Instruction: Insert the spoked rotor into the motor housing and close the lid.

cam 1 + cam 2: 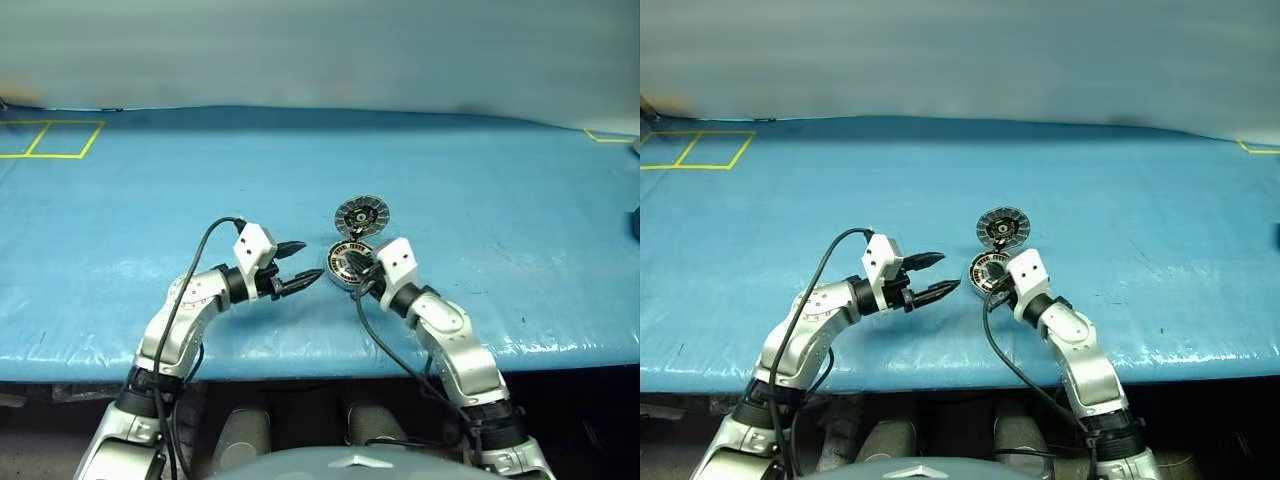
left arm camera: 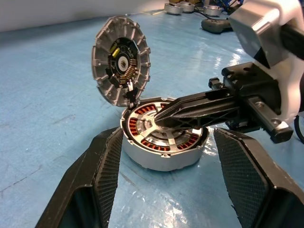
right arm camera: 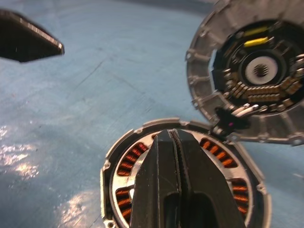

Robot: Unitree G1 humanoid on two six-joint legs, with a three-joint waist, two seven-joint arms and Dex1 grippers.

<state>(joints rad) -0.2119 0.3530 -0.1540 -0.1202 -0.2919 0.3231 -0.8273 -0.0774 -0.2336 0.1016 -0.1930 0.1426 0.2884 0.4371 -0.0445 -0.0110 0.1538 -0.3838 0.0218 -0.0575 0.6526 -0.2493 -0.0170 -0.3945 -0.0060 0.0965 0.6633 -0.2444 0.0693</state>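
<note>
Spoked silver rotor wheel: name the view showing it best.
Left wrist view: the spoked silver rotor wheel lies in the round copper-wound housing, spokes visible. In the right wrist view shut black fingers cover it; the head views show it tiny.

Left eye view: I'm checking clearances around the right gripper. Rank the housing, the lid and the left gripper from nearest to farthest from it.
1. Housing: right gripper sits shut, directly over its open top.
2. Lid: standing open just behind the housing.
3. Left gripper: open, off to the housing's left, apart from it.
</note>
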